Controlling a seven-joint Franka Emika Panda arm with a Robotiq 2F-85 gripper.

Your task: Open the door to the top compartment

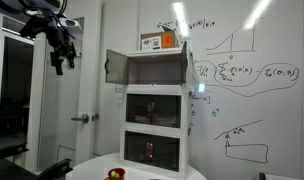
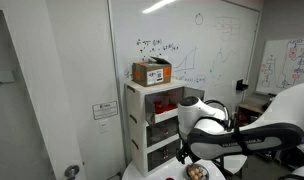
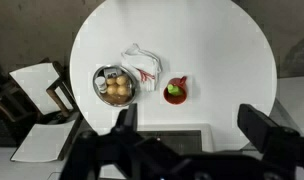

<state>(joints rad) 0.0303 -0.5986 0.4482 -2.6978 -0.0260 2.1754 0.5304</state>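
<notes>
Round white surface (image 3: 192, 35) bearing a metal bowl (image 3: 115, 86), crumpled cloth (image 3: 144, 65) and red mug (image 3: 176, 91), white cabinet (image 1: 155, 110) against a scribbled whiteboard wall (image 1: 247, 85), top compartment door (image 1: 114, 68) swung open, gripper (image 1: 60, 64) raised well apart, fingers spread, empty.

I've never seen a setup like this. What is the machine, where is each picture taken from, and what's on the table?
It is a single robot arm with a two-fingered gripper. Two pictures come from cameras standing in the room; the third looks down from the arm's wrist. The gripper is open and holds nothing. Below it is a round white table with a bowl of round things, a crumpled cloth and a small red mug. In an exterior view a three-level cabinet stands by a whiteboard, a cardboard box on top; its top door is open.
</notes>
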